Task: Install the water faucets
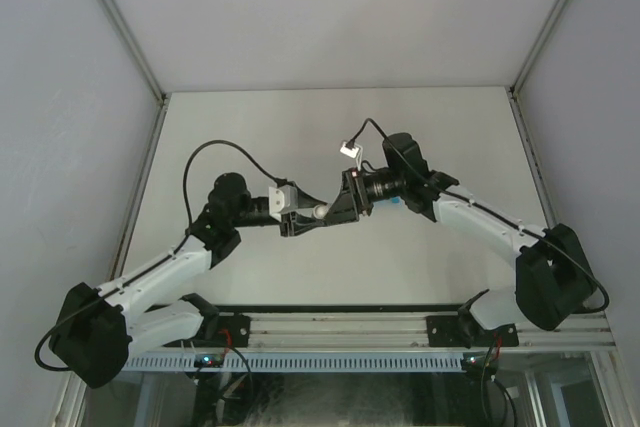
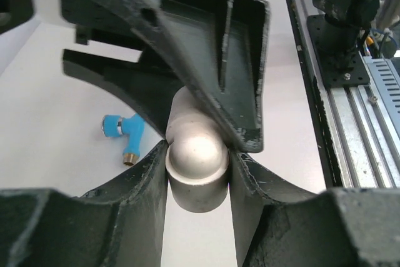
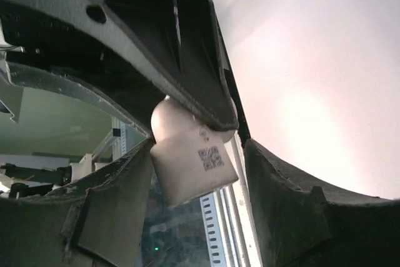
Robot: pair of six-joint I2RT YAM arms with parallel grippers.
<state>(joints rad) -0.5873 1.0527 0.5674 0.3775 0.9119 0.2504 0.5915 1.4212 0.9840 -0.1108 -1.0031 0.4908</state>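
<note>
Pale pipe fitting bears a square code; right gripper stands parted around it.

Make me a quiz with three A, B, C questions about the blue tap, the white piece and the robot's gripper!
1. Where is the blue faucet?
A) lying on the table
B) on a shelf
C) in a bucket

2. What colour is the pipe fitting?
A) red
B) white-grey
C) green

3. What is the left gripper doing?
A) wide open and empty
B) shut on the pipe fitting
C) shut on the blue faucet

Answers:
1 A, it lies by itself on the table.
2 B, its rounded end looks pale white-grey.
3 B, its two fingers press on both sides of the fitting.
</note>
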